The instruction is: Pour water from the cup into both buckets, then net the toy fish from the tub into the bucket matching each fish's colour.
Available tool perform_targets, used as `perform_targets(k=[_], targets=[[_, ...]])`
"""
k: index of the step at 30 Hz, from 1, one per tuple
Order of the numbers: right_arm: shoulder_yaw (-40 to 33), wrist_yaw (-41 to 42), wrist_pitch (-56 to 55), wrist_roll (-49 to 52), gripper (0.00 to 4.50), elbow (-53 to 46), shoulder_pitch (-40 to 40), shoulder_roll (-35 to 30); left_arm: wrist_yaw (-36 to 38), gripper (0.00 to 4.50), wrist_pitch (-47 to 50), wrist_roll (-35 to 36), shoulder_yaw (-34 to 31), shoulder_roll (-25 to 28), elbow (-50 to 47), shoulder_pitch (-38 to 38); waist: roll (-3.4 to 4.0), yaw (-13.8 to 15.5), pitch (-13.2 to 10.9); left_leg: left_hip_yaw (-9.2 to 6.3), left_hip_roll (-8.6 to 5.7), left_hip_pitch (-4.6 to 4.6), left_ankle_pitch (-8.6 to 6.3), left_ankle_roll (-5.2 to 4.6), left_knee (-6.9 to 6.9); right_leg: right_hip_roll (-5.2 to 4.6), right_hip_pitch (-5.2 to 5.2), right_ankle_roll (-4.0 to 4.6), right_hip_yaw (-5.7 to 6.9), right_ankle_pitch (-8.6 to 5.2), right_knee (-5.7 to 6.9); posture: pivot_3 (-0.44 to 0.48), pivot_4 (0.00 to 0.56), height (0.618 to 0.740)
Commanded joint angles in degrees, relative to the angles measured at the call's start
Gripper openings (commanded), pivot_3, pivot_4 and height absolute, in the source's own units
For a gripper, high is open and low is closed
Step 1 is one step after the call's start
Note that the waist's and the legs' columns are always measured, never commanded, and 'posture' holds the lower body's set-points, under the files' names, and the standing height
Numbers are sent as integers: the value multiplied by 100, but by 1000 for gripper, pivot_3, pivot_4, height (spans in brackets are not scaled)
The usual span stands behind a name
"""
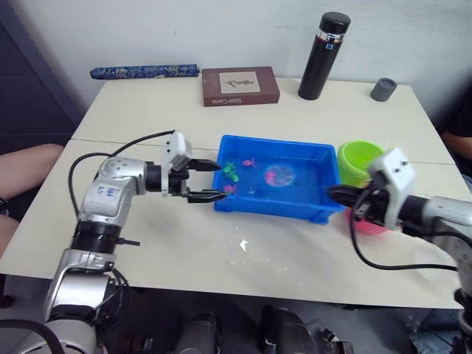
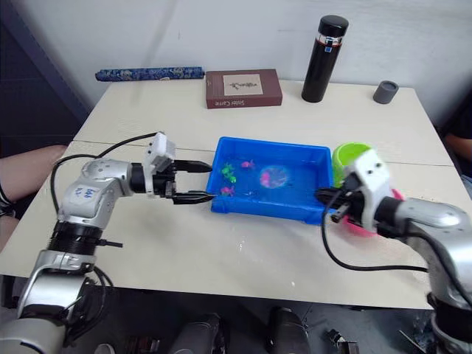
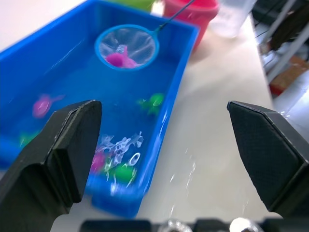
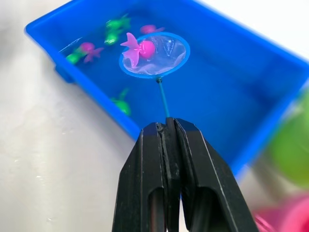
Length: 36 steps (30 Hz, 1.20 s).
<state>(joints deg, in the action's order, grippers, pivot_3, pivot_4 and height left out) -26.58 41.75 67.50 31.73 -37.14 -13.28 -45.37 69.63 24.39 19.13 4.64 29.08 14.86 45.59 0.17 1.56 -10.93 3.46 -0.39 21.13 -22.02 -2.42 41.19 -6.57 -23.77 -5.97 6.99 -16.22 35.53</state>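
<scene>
1. Black fingers of the right claw (image 4: 166, 133) were pressed together on the thin wire handle of the net (image 4: 153, 54), whose blue hoop hung over the middle of the tub (image 1: 313, 210) with a pink fish (image 4: 140, 48) lying in the mesh.
2. The step in hand looked like carrying that fish to the pink bucket (image 3: 192, 10), which stood just beside the tub's right end, in front of the green bucket (image 1: 358, 158) and partly behind the right arm.
3. Doing it well would call for a level hoop during the lift, since a tilt could tip the fish back out; a slow rise would let water drain first.
4. The grip sat at the very end of a long thin handle, so a swing could make the hoop wobble; a short, steady arc to the bucket's mouth seemed safest.
5. The left claw (image 1: 200, 181) stood wide apart, holding nothing, just off the tub's left end; it could steady the tub if needed.
6. Green and pink fish (image 1: 231, 174) were clustered at the tub's left end.
7. Water drops (image 1: 243, 245) lay on the bench (image 1: 147, 110) in front of the tub.
</scene>
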Motion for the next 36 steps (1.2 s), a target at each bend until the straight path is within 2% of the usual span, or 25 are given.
perform_targets(k=[1, 9, 12, 17, 22, 26, 28, 33, 36], targets=[[-1380, -52, 639, 381, 0, -744, 339, -245, 177, 4473, -151, 96, 125, -323, 255, 396, 0, 14, 0, 0, 0, -2, 0, 0, 0, 0, 1, 0, 0, 0, 1, 0, 150, 740], [-3798, 284, 1490, 489, 0, -1535, 1620, -667, 599, 4473, -520, 51, 358, -957, 927, 975, 0, 8, 0, 9, 1, -7, 0, -1, -5, 3, 1, 0, -11, 0, 3, 0, 150, 740], [-4295, 334, 1255, 212, 0, -1851, 2358, -664, 701, 4473, -689, -15, 404, -1130, 1176, 1096, 0, 18, 1, 10, -2, -8, 1, -2, -6, 1, 1, 0, -14, 0, 3, 0, 150, 740], [-3929, 282, -638, -1135, 0, -2184, 4067, -648, 776, 4473, -912, -112, 426, -1240, 1443, 1175, 0, 1, 1, 21, -5, -18, 0, -3, -11, 3, 3, -3, -31, 1, 2, 0, 150, 740], [-3182, 225, -4210, -3771, 0, -1537, 5685, -890, 803, 4473, -1026, -161, 383, -1279, 1631, 1245, -2, -4, 0, 38, -4, -42, 0, -2, -24, 6, 8, -6, -55, 1, 2, 0, 150, 740], [-2928, -58, -6321, -5081, 0, -823, 5912, -1007, 756, 4473, -1079, -171, 349, -1259, 1696, 1252, -8, -6, -2, 43, -4, -60, -1, 0, -25, 7, 23, -7, -66, 0, -3, 0, 150, 740], [-2921, -81, -6979, -5503, 0, -485, 5945, -1023, 713, 4473, -1084, -181, 334, -1237, 1694, 1228, -8, -1, -3, 43, -1, -62, -1, 0, -26, 9, 25, -7, -71, 0, -5, 0, 150, 740], [-2857, 33, -7690, -5617, 0, -104, 5653, -843, 691, 4473, -1066, -183, 331, -1187, 1631, 1160, -8, -6, -2, 42, -1, -61, -1, 0, -26, 9, 27, -8, -69, 0, -9, 0, 150, 740], [-2858, -62, -7671, -5794, 0, 103, 5290, -761, 671, 4473, -1068, -190, 325, -1175, 1633, 1162, -8, -8, -2, 39, 3, -61, -1, 0, -26, 12, 29, -7, -69, 0, -9, 0, 150, 740]])
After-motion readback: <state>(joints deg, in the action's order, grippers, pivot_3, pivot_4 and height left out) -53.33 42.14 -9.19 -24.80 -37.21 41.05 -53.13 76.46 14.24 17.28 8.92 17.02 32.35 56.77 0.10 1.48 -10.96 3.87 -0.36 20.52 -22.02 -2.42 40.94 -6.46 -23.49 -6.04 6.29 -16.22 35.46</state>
